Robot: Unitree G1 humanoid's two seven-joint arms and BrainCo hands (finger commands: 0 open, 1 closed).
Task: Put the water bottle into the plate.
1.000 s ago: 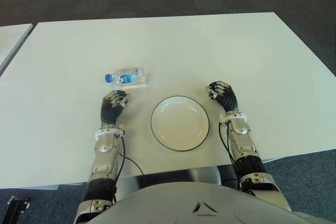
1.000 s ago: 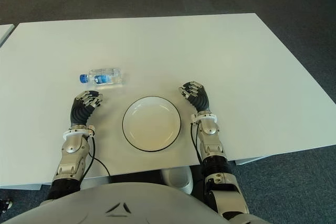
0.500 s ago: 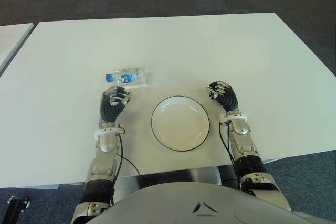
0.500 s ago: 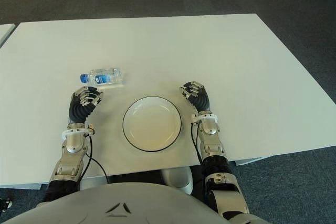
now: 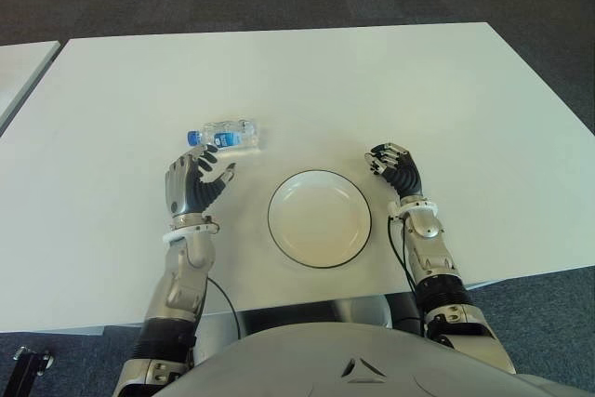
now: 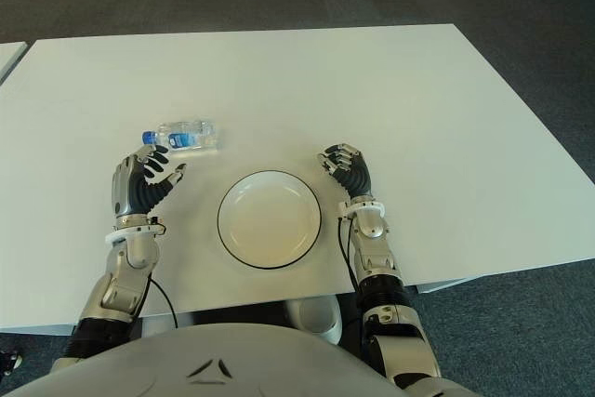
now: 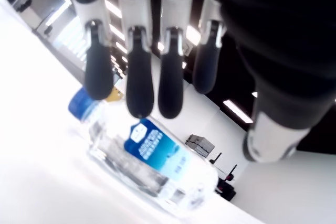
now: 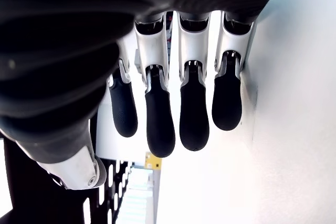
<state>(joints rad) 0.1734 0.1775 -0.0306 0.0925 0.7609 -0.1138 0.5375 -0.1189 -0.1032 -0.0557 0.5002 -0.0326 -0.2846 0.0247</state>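
Right now the water bottle (image 5: 223,137) lies on its side on the white desk (image 5: 390,81), blue cap toward the robot's left, label approx. mid-body. It sits beyond and to the left of the plate (image 5: 319,218), apart from it; the plate has nothing in it.

Left robot hand (image 5: 193,183) shows just short of the bottle on the robot's side, fingers (image 7: 139,77) partly curled, thumb apart, w/ nothing in them. In the wrist view the fingertips hang over the bottle w/o clearly touching; contact can't be confirmed. Right robot hand (image 5: 397,172) shows beside the plate on its right, fingers loosely curled, holding nothing.

Handling, as a judgement: small clear plastic bottle, prob. light, thin-walled, so it'll give a bit under squeeze. Smooth and round, so lying down it can roll away if nudged from one side. Whether it's full can't be told for sure. Best hold looks like a wrap around the mid-body at the label, thumb opposite the fingers, not at the cap end, where it narrows and would pivot. Firm but not crushing grip. The plate's rim is low, so the bottle may roll once laid in; set it down gently, near centre.
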